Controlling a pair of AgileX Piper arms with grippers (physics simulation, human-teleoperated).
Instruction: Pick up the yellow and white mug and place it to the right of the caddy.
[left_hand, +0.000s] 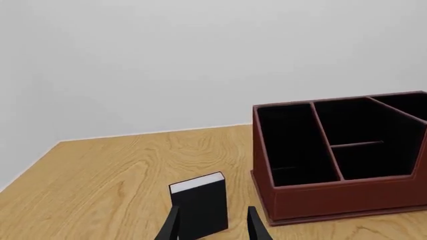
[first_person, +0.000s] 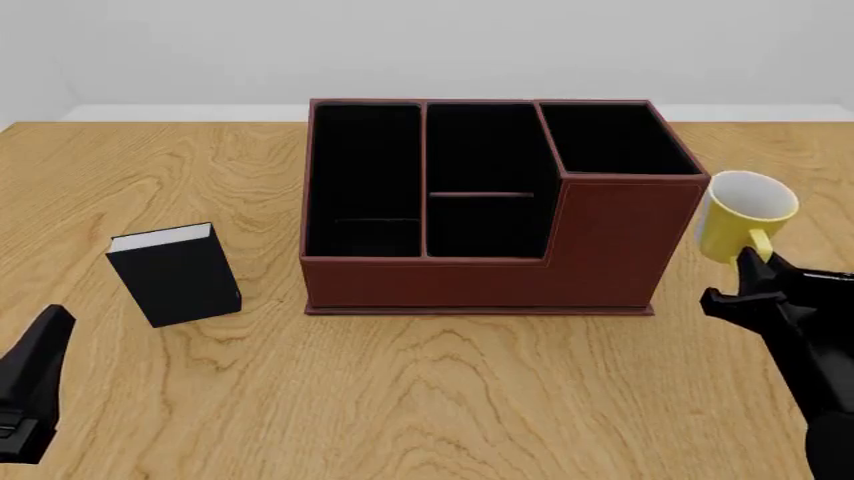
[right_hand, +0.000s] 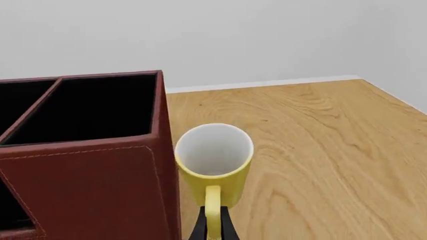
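The yellow and white mug stands upright just right of the caddy, its handle turned toward me. My right gripper is shut on that yellow handle; in the right wrist view the fingertips pinch the handle below the mug, with the caddy's tall corner section close beside it. Whether the mug rests on the table or hangs just above it I cannot tell. My left gripper sits low at the near left, open, holding nothing.
A small black book with white pages stands left of the caddy, just beyond the left gripper's fingers. The wooden table ends at a white wall behind the caddy, and its right edge lies a short way past the mug.
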